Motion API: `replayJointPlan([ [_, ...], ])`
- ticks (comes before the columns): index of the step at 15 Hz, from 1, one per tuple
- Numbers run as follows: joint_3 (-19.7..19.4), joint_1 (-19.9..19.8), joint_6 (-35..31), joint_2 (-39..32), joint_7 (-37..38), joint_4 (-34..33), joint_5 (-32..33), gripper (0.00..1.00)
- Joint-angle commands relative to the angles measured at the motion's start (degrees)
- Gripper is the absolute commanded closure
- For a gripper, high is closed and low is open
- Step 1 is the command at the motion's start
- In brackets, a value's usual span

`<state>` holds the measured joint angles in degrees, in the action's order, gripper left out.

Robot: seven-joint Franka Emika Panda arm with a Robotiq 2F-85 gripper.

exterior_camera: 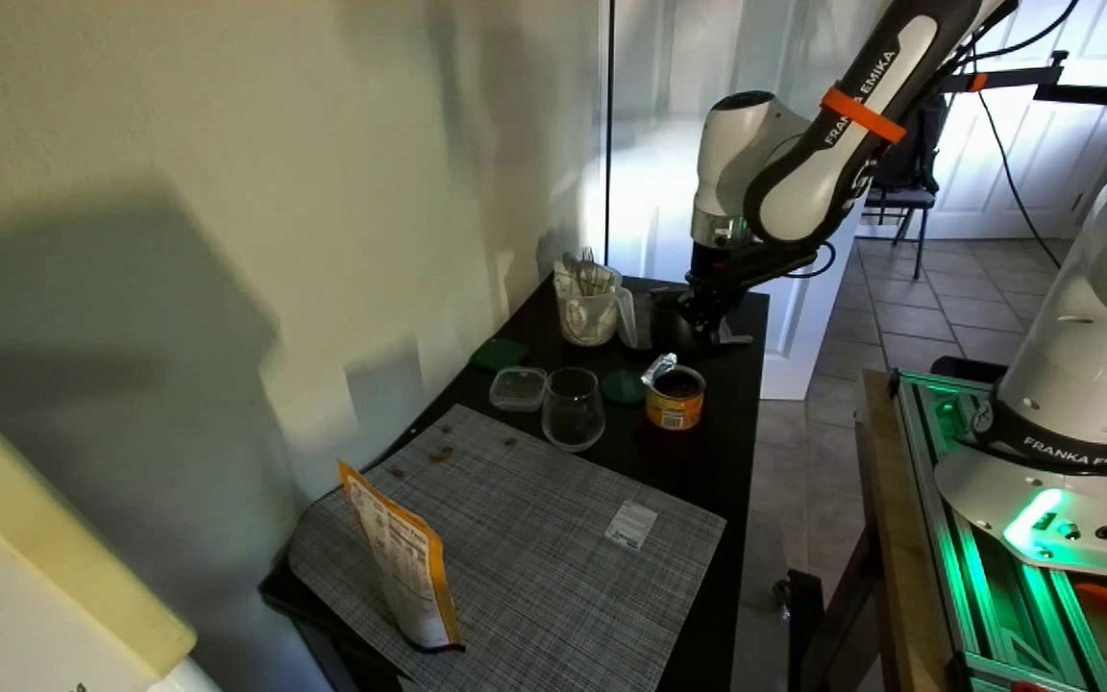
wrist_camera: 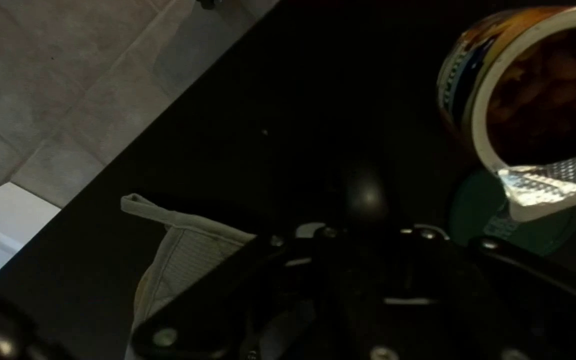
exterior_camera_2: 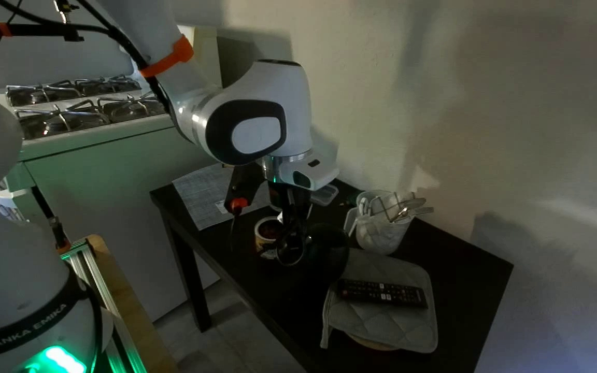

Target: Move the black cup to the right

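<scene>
The squat black cup (exterior_camera: pixel 673 332) stands at the far end of the dark table in an exterior view. It also shows in an exterior view (exterior_camera_2: pixel 330 253), beside a grey pot holder, with its loop handle turned toward the food can. My gripper (exterior_camera_2: pixel 298 228) points down at the handle. In the wrist view the shiny black handle (wrist_camera: pixel 368 197) lies between the two fingertips (wrist_camera: pixel 368 235), which are close together on either side of it and look shut on it. The cup's body is hidden under the gripper there. Whether its base touches the table is too dark to tell.
An open food can (exterior_camera: pixel 676 399) with a raised foil lid stands near the cup. A clear jug with cutlery (exterior_camera_2: pixel 381 233) stands by the wall. A remote (exterior_camera_2: pixel 381 292) lies on the pot holder (exterior_camera_2: pixel 386 329). A drinking glass (exterior_camera: pixel 573 413) stands by the grey placemat (exterior_camera: pixel 515 548).
</scene>
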<state>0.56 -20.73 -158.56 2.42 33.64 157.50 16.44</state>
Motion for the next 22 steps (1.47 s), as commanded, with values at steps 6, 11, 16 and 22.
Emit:
replayJointPlan([
  [6, -5.5, 8.8, -5.6, -5.2, 5.3, -2.1, 3.5, 0.88],
  [11, -5.8, 11.9, -3.7, -3.7, 1.4, -0.8, -2.9, 0.32],
  [16, -6.2, 12.6, -1.0, 2.9, -5.6, 2.8, -10.6, 0.00],
  [22, -5.5, 9.6, -1.2, 4.8, -4.5, -0.2, -7.5, 0.00],
])
